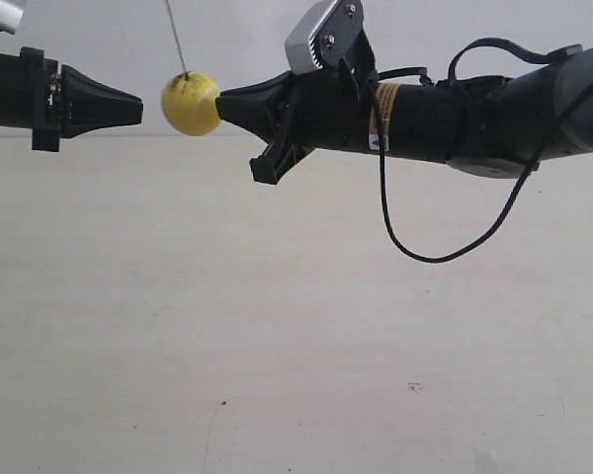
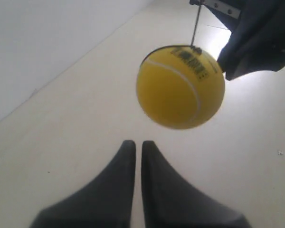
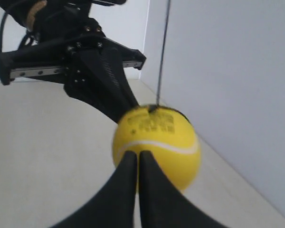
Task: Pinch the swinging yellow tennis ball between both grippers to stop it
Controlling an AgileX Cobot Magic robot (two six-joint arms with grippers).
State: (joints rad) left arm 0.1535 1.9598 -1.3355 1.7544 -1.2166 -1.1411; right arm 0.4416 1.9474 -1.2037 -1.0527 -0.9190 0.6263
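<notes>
The yellow tennis ball [image 1: 190,104] hangs on a thin string [image 1: 176,35] between two black pointed claws. My right gripper [image 1: 222,99], on the arm at the exterior view's right, is shut and its tip touches the ball's side. In the right wrist view its shut tips [image 3: 138,153] lie against the ball [image 3: 156,145]. My left gripper [image 1: 138,104] is shut too, a short gap away from the ball's other side. The left wrist view shows that gap between my left gripper [image 2: 138,142] and the ball [image 2: 180,87], with the right gripper [image 2: 261,42] behind the ball.
A pale tabletop [image 1: 296,316] lies well below the ball, with a white wall behind. A silver-grey camera box [image 1: 321,35] sits on the right arm, and a black cable [image 1: 445,252] loops down under it. The left gripper's body [image 3: 99,76] fills the space beyond the ball.
</notes>
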